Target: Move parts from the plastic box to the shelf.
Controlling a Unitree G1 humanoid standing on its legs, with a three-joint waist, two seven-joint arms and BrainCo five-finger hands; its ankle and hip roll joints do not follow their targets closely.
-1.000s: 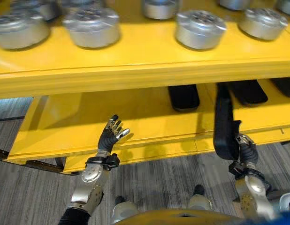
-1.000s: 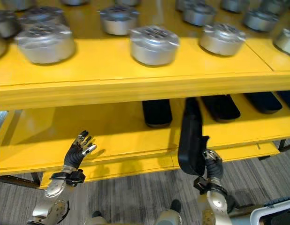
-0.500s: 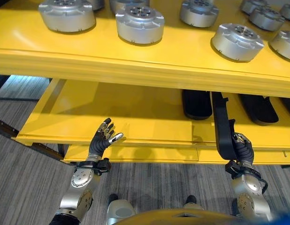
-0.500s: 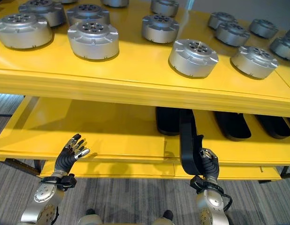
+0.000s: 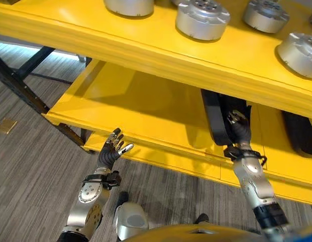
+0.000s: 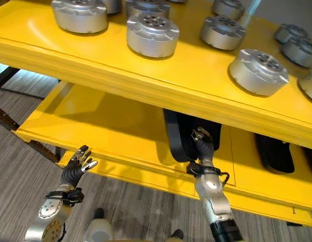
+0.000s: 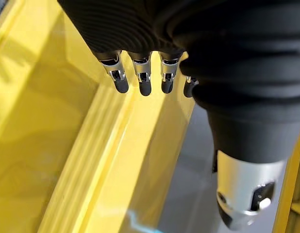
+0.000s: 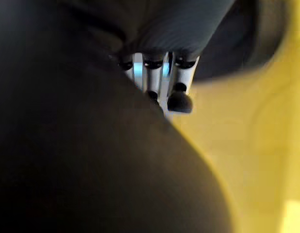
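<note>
Yellow shelf (image 5: pixel 146 113) lower deck: right hand (image 6: pixel 204 146) was clamped on black part (image 6: pixel 176 138), long axis running straight ahead into the bay; left hand (image 5: pixel 111 148) splayed, empty

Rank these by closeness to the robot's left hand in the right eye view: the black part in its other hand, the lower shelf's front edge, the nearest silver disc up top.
From the left hand:
1. Lower shelf's front edge, just ahead.
2. Black part, rightward, in the right hand.
3. Silver disc, on the upper shelf.

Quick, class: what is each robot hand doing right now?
Left robot hand: open, holding nothing.
Right robot hand: shut on the black part, at the lower shelf.
</note>
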